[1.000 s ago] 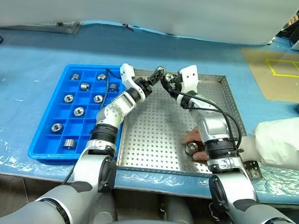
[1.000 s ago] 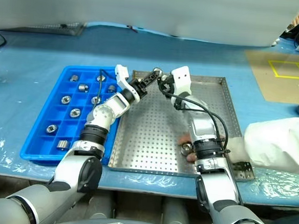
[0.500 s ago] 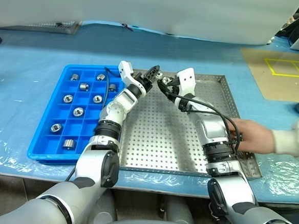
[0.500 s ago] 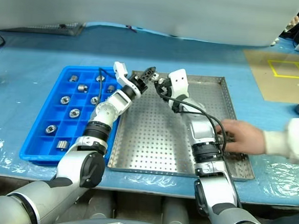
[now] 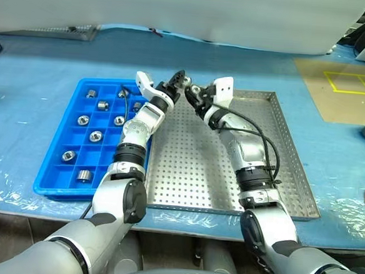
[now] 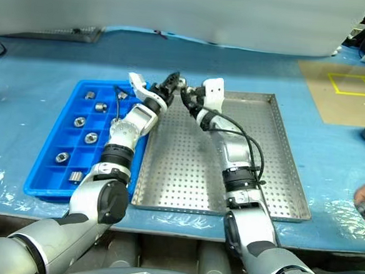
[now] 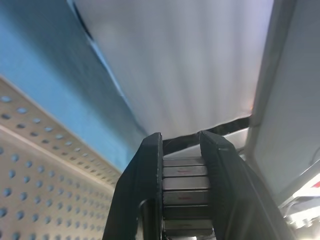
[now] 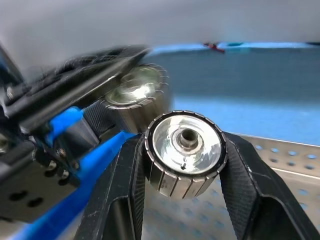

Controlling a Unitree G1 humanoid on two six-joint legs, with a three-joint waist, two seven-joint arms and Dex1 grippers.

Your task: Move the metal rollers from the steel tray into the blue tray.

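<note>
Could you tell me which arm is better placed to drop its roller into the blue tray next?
Left. The left gripper holds a roller right beside the blue tray; the right gripper holds its own over the steel tray.

Blue tray [image 5: 54,181] is set on the table [image 5: 34,101] – directly left of the steel tray [image 5: 292,176], rims adjoining. Metal rollers [image 5: 95,136] are spread among its compartments. Both trays are backed by a wall [image 5: 191,12] – behind the table.
</note>
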